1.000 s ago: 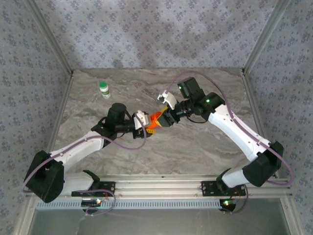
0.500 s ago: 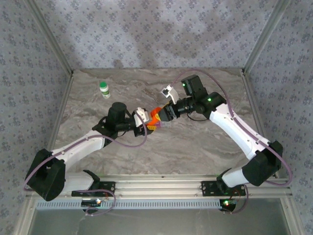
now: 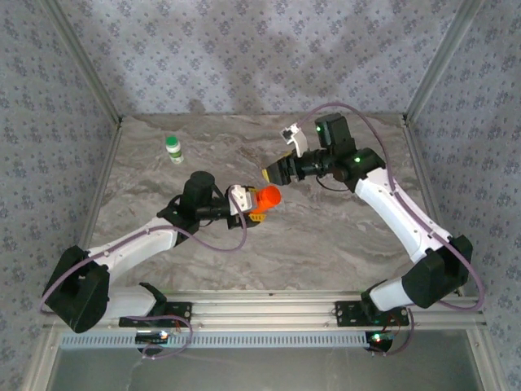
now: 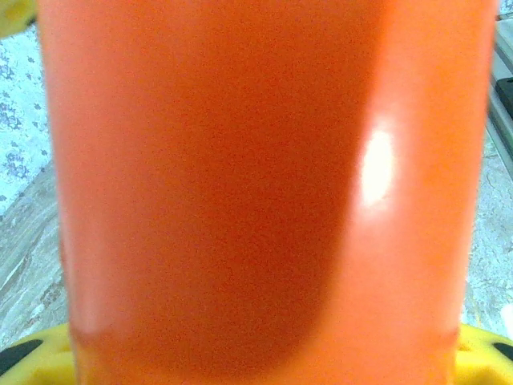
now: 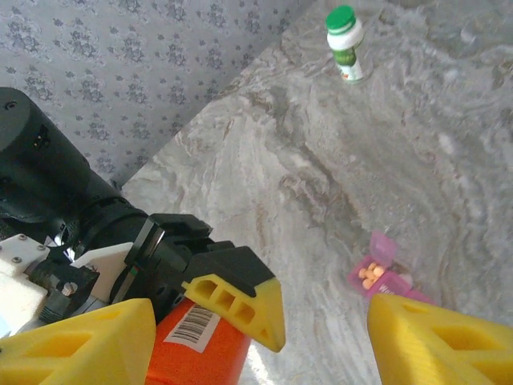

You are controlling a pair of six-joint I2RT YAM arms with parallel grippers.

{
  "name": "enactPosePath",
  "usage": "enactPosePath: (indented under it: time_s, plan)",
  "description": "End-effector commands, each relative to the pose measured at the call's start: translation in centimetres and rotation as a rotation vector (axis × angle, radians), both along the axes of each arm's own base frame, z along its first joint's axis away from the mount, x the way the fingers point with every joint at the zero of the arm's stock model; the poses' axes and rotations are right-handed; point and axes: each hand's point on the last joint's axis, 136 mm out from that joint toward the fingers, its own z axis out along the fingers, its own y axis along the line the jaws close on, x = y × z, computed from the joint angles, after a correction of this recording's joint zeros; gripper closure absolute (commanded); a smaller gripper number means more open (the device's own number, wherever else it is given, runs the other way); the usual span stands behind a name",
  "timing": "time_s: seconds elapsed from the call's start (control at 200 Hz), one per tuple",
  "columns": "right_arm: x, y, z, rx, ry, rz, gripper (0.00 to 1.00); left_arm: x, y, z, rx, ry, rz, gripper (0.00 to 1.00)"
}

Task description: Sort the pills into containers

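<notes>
1. Left pincer (image 3: pixel 251 202), seen from above, is clamped on the orange bottle (image 3: pixel 267 196) and holds it tipped on its side over the tabletop (image 3: pixel 326 236). The right pincer (image 3: pixel 274 172) sits just beyond the orange bottle's free end, apart from it, with its jaws spread and nothing between them. A green-capped bottle (image 3: pixel 173 148) stands upright, well apart from the orange bottle, farther back on the left arm's side.

2. From the left wrist, we see the orange bottle's wall hard against the lens, with yellow fingertips (image 4: pixel 481 353) at each lower corner. That fits a firm pinch.

3. From the right wrist, that arm's own yellow fingers (image 5: pixel 80 341) stand wide apart and empty. Below them the left pincer grips the orange bottle by its barcode label. The pill box (image 5: pixel 378 275) lies flat on the tabletop near the orange bottle. Its pink section is flipped open, with a few orange pills (image 5: pixel 369 274) inside.

4. We judge the step in hand to be getting pills out of the orange bottle and into the pill box. We cannot tell whether its cap is on. If it is, the right pincer must close on that end and twist. If it is not, the left arm must bring the mouth over an open section and tilt gently, so that pills drop in rather than scatter.
</notes>
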Motion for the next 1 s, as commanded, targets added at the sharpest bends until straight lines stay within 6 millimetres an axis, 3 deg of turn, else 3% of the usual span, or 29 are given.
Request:
enactPosePath:
  time_s: [0.0, 0.07, 0.185, 0.285, 0.385, 0.58, 0.805, 0.995]
  plan:
    - [-0.6, -1.5, 3.7, -0.019, -0.228, 0.072, 0.28, -0.2, -0.6, 1.9, -0.045, -0.06, -0.045, 1.0]
    - [-1.8, -2.1, 4.6, -0.057, -0.412, 0.173, 0.29, -0.1, -0.6, 1.8, -0.045, -0.058, -0.045, 1.0]
    - [-5.6, -2.9, 2.8, -0.197, -0.77, 0.459, 0.27, -0.3, -0.6, 1.8, -0.049, -0.056, -0.052, 1.0]
    - [-7.3, -2.8, 1.7, -0.234, -0.883, 0.601, 0.25, -0.4, -0.6, 1.8, -0.05, -0.053, -0.057, 1.0]
    - [-8.9, -2.7, 0.9, -0.282, -0.888, 0.744, 0.25, -0.4, -0.6, 1.8, -0.048, -0.051, -0.062, 1.0]
    - [-7.8, -1.4, -0.5, -0.384, -0.925, 0.817, 0.25, -0.5, -0.7, 1.7, -0.049, -0.041, -0.072, 1.0]
    - [-8.6, -0.1, -1.3, -0.404, -0.915, 0.912, 0.25, -0.6, -0.7, 1.8, -0.049, -0.039, -0.078, 1.0]
    - [-8.5, 0.4, -2.5, -0.456, -0.879, 0.953, 0.41, -0.6, -0.7, 1.9, -0.048, -0.04, -0.078, 1.0]
